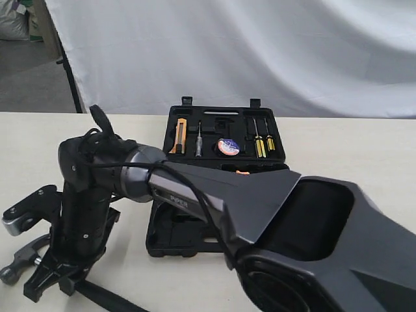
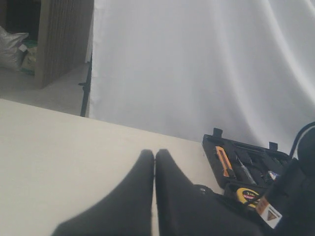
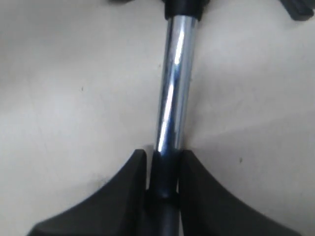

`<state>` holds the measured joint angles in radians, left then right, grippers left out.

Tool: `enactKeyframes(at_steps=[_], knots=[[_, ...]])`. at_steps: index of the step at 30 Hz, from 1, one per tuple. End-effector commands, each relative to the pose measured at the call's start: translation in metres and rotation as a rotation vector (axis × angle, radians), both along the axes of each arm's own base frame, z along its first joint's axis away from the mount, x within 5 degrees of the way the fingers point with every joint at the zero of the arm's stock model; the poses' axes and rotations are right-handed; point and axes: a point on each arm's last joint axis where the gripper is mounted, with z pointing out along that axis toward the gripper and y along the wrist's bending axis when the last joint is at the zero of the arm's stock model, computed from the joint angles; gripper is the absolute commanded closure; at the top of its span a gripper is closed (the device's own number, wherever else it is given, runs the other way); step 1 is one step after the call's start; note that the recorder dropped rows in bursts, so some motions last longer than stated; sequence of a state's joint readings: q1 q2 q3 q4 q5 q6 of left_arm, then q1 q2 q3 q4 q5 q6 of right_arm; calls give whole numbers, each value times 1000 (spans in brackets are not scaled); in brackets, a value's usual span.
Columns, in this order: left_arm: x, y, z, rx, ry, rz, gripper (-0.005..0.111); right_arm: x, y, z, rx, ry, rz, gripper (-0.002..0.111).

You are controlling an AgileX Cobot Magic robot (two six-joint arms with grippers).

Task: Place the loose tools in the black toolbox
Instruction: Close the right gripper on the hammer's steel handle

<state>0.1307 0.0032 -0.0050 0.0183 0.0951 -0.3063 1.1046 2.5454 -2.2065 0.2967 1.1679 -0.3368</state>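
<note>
My right gripper [image 3: 164,155] is shut on the claw hammer [image 3: 173,93], gripping where the steel shaft meets the black handle. The exterior view has this gripper [image 1: 49,276] pointing down at the table's near left, reached across from the right. The hammer [image 1: 16,265] shows its head left of it, low over the table. A black and silver piece [image 1: 26,211] beside the arm is part of the gripper. The tape roll [image 1: 228,147] sits in the rear half of the black toolbox [image 1: 170,231]. My left gripper [image 2: 155,153] is shut and empty above bare table.
The open toolbox [image 2: 211,147] holds an orange knife [image 1: 180,135], screwdrivers [image 1: 263,140] and a yellow tape measure [image 2: 244,194]. The right arm [image 1: 273,214] covers much of the front half. A white curtain hangs behind the table.
</note>
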Motion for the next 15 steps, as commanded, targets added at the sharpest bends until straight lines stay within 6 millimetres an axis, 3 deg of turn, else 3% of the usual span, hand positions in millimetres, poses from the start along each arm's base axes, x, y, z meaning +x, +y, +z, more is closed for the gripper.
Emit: enactKeyframes(at_steps=[1, 8, 15], knots=[[-1, 1, 2, 2, -13, 26, 106, -13, -32, -14, -170, 48, 53, 109], [-1, 1, 2, 2, -13, 26, 106, -29, -69, -9, -233, 47, 65, 109], [-1, 1, 2, 2, -13, 26, 106, -36, -81, -25, -332, 108, 76, 109]])
